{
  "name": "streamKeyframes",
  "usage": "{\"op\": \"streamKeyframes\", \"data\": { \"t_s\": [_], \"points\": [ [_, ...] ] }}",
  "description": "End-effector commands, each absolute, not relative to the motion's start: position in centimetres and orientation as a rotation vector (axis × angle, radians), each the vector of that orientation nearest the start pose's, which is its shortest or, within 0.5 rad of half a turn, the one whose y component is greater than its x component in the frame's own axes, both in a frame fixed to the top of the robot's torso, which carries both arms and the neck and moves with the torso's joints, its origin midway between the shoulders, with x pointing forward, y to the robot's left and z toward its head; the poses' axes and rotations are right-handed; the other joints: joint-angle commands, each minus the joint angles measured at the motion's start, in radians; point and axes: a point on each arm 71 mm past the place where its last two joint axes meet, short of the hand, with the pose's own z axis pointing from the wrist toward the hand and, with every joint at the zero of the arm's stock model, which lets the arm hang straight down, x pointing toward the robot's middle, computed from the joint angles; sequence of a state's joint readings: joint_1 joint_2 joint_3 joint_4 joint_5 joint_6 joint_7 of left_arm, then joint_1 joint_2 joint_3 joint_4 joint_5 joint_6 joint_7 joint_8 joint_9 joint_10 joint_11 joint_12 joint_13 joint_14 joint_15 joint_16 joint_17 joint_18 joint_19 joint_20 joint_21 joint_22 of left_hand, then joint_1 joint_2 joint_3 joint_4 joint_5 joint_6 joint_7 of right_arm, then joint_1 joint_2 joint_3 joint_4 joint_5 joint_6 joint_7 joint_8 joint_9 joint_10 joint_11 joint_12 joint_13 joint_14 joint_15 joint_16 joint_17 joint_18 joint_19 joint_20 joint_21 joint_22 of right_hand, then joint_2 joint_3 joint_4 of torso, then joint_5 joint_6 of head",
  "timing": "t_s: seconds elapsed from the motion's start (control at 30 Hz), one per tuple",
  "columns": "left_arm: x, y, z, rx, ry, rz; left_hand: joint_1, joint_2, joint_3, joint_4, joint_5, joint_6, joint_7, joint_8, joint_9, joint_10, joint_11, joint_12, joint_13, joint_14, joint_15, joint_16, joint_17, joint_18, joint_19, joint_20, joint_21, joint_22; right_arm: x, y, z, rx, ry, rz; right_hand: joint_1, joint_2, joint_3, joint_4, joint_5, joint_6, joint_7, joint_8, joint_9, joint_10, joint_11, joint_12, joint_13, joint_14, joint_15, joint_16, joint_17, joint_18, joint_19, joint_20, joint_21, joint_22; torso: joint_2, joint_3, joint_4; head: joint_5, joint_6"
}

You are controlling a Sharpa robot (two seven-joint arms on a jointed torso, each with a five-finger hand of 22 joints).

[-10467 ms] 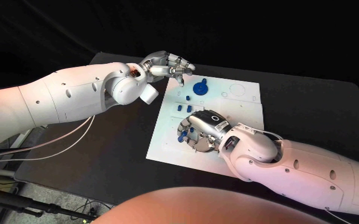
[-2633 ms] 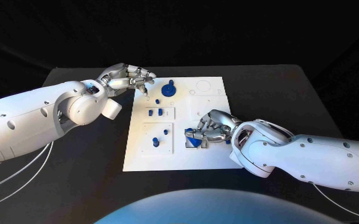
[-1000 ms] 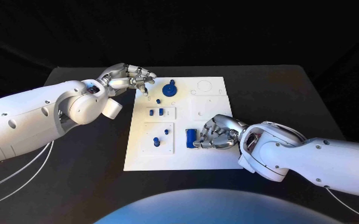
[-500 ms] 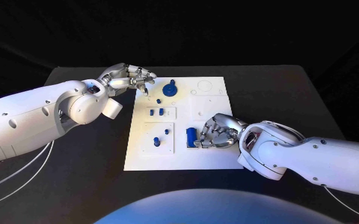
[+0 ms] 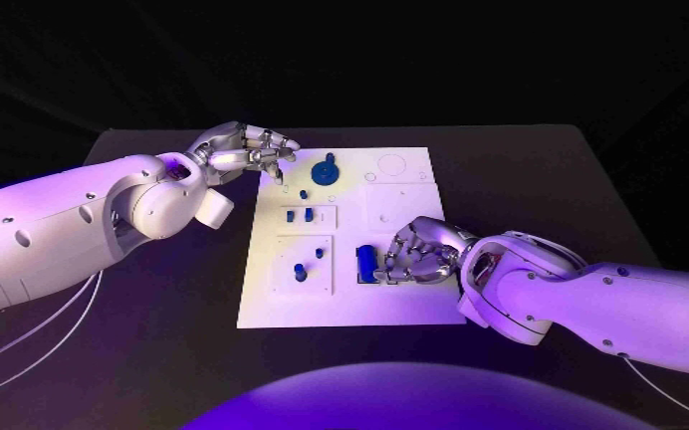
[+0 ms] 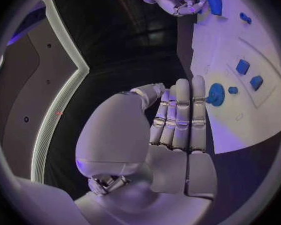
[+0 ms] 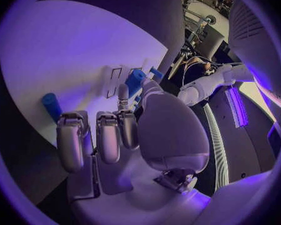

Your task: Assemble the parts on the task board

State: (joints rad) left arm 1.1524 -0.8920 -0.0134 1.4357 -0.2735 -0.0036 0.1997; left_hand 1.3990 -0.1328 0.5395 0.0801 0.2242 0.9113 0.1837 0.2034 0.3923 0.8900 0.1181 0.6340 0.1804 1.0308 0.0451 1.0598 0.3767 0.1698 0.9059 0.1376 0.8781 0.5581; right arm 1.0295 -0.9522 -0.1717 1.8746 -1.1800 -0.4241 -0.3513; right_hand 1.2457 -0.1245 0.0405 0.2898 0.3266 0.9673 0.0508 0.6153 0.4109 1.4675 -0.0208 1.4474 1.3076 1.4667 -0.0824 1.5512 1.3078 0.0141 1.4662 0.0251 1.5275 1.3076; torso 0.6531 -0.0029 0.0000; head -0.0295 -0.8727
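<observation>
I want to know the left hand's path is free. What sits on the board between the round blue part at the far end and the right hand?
In the head view, two small blue pegs stand side by side in their recess on the task board, between the round blue part and the right hand.

No text, label, number or sign can be read anywhere.

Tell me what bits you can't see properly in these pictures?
- Head view: the silver right hand covers the white task board beneath it, so whether its fingers touch the blue cylinder is unclear.
- Head view: the silver left hand curls inward; anything in it is hidden.
- Left wrist view: the board's engraved outlines are too small to read.
</observation>
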Motion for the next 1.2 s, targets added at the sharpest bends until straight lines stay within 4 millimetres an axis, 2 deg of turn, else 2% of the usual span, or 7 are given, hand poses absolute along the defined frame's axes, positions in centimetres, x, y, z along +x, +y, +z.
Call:
{"op": "streamKeyframes", "data": {
  "t_s": [0.03,0.4,0.93,0.97,1.03,1.07,1.2],
  "points": [
    [48.7,23.9,-20.7,-0.894,1.807,-1.5,-0.013,-0.001,-0.001,0.007,0.006,-0.006,0.002,-0.004,0.001,-0.01,0.001,-0.002,-0.001,0.003,0.002,-0.003,0.001,0.014,-0.002,0.006,-0.005,-0.001,35.5,-17.2,-27.2,0.262,2.06,0.774,-0.002,-0.017,-0.006,-0.001,0.002,0.003,-0.003,0.006,0.0,0.027,-0.004,0.0,0.146,0.094,-0.006,-0.001,0.219,-0.005,0.094,-0.007,-0.001,0.25,0.0,-0.0006,-0.0001,0.0,0.0],
    [48.7,23.9,-20.7,-0.895,1.805,-1.499,-0.016,0.002,0.001,0.011,0.006,-0.007,0.002,-0.004,0.003,-0.01,0.001,-0.002,-0.001,0.003,0.003,-0.003,0.003,0.014,-0.001,0.007,-0.007,-0.002,35.3,-17.5,-27.1,0.26,2.061,0.78,-0.008,-0.04,-0.017,0.001,0.002,0.001,-0.001,0.006,0.0,0.026,-0.002,-0.002,0.145,0.094,-0.004,-0.001,0.219,-0.005,0.094,-0.006,-0.001,0.25,0.001,-0.0005,0.001,0.0,0.0],
    [48.7,24.0,-20.7,-0.894,1.801,-1.499,-0.016,0.003,0.001,0.011,0.006,-0.007,0.002,-0.004,0.003,-0.011,0.001,-0.002,-0.002,0.003,0.003,-0.003,0.003,0.014,-0.001,0.007,-0.008,-0.003,35.5,-18.8,-26.9,0.286,2.019,0.728,0.007,-0.021,-0.001,-0.001,0.005,0.001,-0.003,0.004,-0.002,0.025,-0.003,-0.003,0.144,0.094,-0.004,-0.002,0.218,-0.004,0.094,-0.006,-0.003,0.25,0.0,0.0,-0.0004,0.0,0.0],
    [48.7,24.0,-20.7,-0.894,1.8,-1.499,-0.016,0.003,0.001,0.011,0.006,-0.007,0.002,-0.004,0.003,-0.011,0.001,-0.002,-0.002,0.003,0.003,-0.003,0.003,0.014,-0.001,0.007,-0.008,-0.003,35.5,-19.1,-26.8,0.294,2.01,0.721,0.011,-0.02,0.003,-0.001,0.005,-0.003,-0.001,0.001,-0.003,0.024,-0.003,-0.004,0.143,0.094,-0.004,-0.002,0.218,-0.004,0.094,-0.006,-0.004,0.25,0.0,0.0001,-0.0002,0.001,0.0],
    [48.7,24.0,-20.7,-0.895,1.797,-1.498,-0.016,0.003,0.001,0.011,0.006,-0.007,0.002,-0.004,0.003,-0.011,0.001,-0.002,-0.002,0.003,0.003,-0.003,0.003,0.014,-0.001,0.007,-0.008,-0.003,35.7,-19.9,-26.4,0.313,1.987,0.708,0.02,-0.022,0.012,0.0,0.003,-0.032,0.011,-0.024,-0.014,0.021,0.007,-0.009,0.14,0.093,0.002,-0.004,0.213,-0.003,0.092,-0.003,-0.011,0.248,0.0,0.0003,-0.0001,0.002,0.0],
    [48.7,24.0,-20.7,-0.895,1.796,-1.497,-0.016,0.003,0.001,0.011,0.006,-0.007,0.002,-0.004,0.003,-0.011,0.001,-0.002,-0.002,0.003,0.003,-0.003,0.003,0.014,-0.001,0.007,-0.008,-0.003,35.8,-20.3,-26.1,0.322,1.976,0.703,0.02,-0.024,0.014,0.0,0.003,-0.051,0.022,-0.044,-0.022,0.018,0.015,-0.013,0.137,0.092,0.009,-0.006,0.21,-0.002,0.091,0.002,-0.017,0.246,0.0,0.0006,-0.0003,0.0,0.0],
    [48.7,24.1,-20.6,-0.897,1.791,-1.496,-0.016,0.003,0.001,0.011,0.006,-0.007,0.002,-0.004,0.003,-0.011,0.001,-0.002,-0.002,0.003,0.003,-0.003,0.003,0.014,-0.001,0.007,-0.008,-0.003,36.3,-22.1,-24.8,0.352,1.928,0.671,0.033,-0.028,0.022,-0.002,0.003,-0.075,0.038,-0.078,-0.034,0.015,0.03,-0.018,0.134,0.091,0.022,-0.008,0.207,0.0,0.089,0.013,-0.025,0.244,0.0,0.0005,-0.0008,-0.008,0.0]
  ]
}}
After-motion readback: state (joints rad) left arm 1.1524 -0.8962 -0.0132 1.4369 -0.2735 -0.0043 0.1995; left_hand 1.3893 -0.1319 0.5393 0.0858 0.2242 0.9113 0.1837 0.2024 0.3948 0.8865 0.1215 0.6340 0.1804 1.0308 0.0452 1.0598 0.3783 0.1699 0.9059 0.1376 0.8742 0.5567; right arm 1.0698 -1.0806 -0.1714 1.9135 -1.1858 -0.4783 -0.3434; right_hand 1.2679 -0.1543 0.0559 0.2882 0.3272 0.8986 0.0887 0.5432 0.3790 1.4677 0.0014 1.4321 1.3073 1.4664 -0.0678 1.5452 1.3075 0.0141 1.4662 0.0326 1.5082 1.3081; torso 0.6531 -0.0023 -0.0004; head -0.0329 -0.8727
